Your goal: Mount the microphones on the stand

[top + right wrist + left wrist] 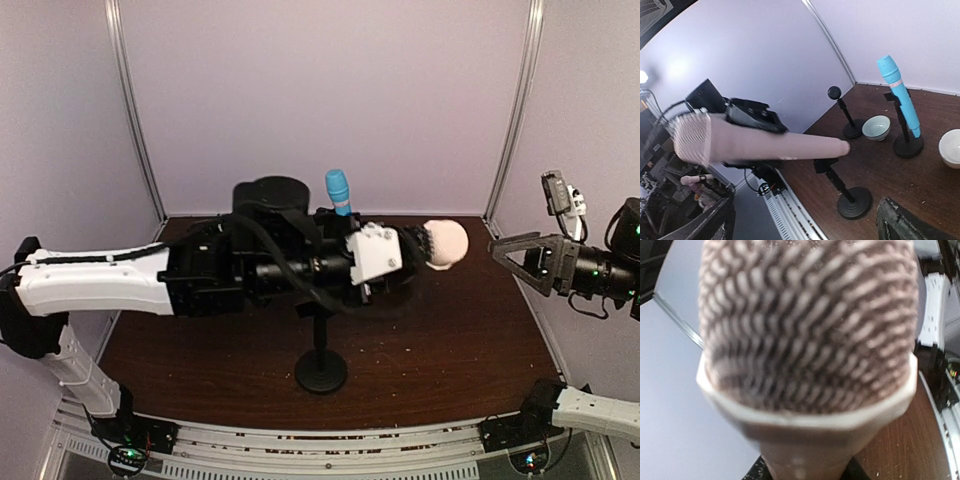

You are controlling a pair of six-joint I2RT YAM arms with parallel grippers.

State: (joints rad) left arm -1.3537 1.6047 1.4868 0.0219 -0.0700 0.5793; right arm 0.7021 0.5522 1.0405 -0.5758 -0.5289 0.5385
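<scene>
Left gripper (408,250) is clamped on the cream-beige microphone (445,243) just behind its mesh head. It holds the microphone level above the near stand (321,372), head out to the stand's right. The tail sits just over the stand's clip; whether they touch cannot be told. Right gripper (505,255) hangs well to the right of that stand, jaws spread and empty. Behind the stand, the light blue microphone (338,190) leans in its own holder. Farther back, the black microphone (834,92) shows only its round head.
</scene>
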